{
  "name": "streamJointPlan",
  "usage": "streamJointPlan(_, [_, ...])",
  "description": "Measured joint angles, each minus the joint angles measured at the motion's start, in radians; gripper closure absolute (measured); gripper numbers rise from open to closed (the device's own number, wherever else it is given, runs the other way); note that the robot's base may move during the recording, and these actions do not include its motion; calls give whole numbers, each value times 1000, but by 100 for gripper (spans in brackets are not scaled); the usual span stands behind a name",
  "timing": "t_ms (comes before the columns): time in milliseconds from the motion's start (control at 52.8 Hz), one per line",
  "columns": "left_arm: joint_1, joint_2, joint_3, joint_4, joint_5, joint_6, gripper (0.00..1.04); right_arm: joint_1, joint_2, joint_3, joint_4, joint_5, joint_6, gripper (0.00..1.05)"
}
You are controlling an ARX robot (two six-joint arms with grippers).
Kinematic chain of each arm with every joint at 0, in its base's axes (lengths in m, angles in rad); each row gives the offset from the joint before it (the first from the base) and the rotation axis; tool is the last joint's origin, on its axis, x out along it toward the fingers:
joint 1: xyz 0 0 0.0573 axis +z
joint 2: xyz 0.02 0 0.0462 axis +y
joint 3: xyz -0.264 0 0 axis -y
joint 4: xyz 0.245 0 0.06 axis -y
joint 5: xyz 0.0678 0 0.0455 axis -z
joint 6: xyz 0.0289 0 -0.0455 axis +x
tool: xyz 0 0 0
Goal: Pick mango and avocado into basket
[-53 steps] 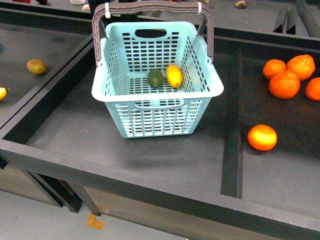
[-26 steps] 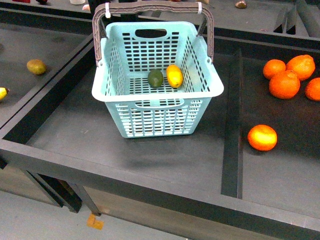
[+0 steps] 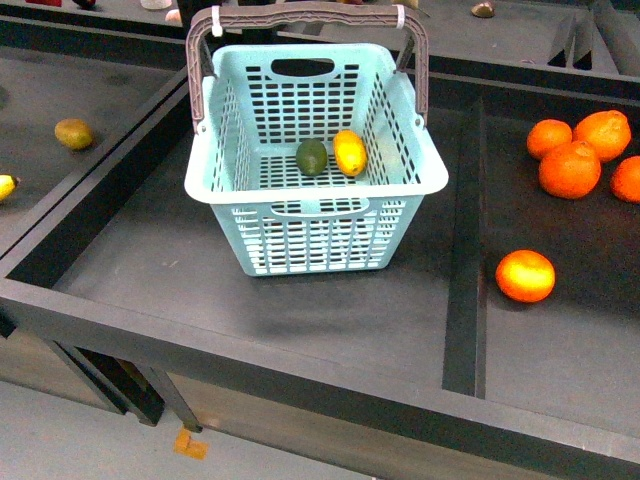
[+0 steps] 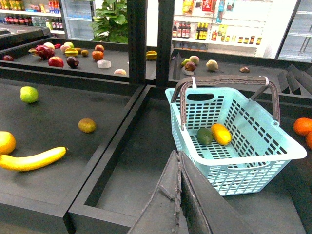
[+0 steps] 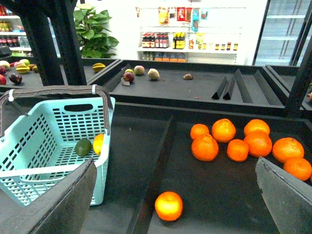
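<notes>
- Basket first: we see the light teal plastic basket with slotted lattice walls standing in the middle compartment of the dark display stand, toward its far edge, its grey-brown swing handles raised and tied with white zip ties.
- Inside it, on the slotted floor, the dark green egg-shaped avocado and the smooth yellow-orange oval mango lie just beside each other, the mango nearer the right wall.
- In the right compartment we count a cluster of round oranges near the far edge and one lone orange closer to the front.
- In the left compartment a small brownish-yellow fruit lies apart from a yellow banana.
- Our left gripper shows its fingers pressed together, holding nothing.
- Our right gripper has its fingers spread wide, also holding nothing.
</notes>
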Motion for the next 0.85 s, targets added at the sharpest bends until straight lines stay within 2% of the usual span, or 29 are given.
streamJointPlan(474, [0,0,0,0,0,2,5,0,0,0,0,0,0,8])
streamJointPlan(531, [0,0,0,0,0,2,8,0,0,0,0,0,0,8])
streamJointPlan(853, [0,0,0,0,0,2,7,0,0,0,0,0,0,8])
